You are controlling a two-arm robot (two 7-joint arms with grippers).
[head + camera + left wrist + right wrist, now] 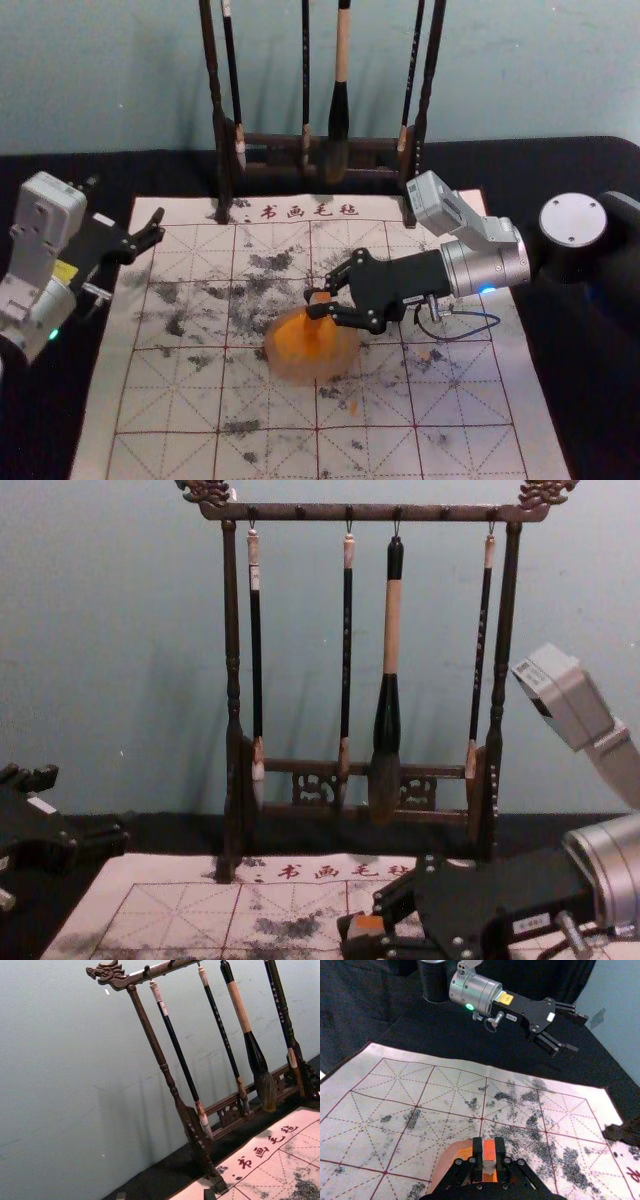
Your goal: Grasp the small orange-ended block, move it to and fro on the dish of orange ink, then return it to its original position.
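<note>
**Block gripped over the orange dish: the to-and-fro rubbing is the step in hand**

You have the small block with orange and pale faces [489, 1151] in the right gripper [317, 303], its black fingers closed in on the block's two sides. The arm reaches in from the right, and the block sits over the far part of the round, translucent dish of orange ink [340, 368], which rests on the white felt mat with red grid lines [465, 405]. Whether the block's underside is touching the ink, you cannot tell from here.

The left gripper [578, 1034] is parked off the left side of the mat, its fingers spread wide with nothing between them.

The grasp looks done, so judge this as the inking stage, either at its start or partway through; one moment won't tell you which. Next, make sure the block meets the ink, then run it to and fro in short, level strokes within the rim. Keep the pressure light — press too hard and the dish may slide on the felt, or the block may twist between those narrow fingertips. Watch the rim at each end of the stroke, too.

Once the strokes are made, lift straight up to clear the rim and carry the block back to its original place — slowly, since wet ink could drip on the mat — before you open the fingers.
</note>
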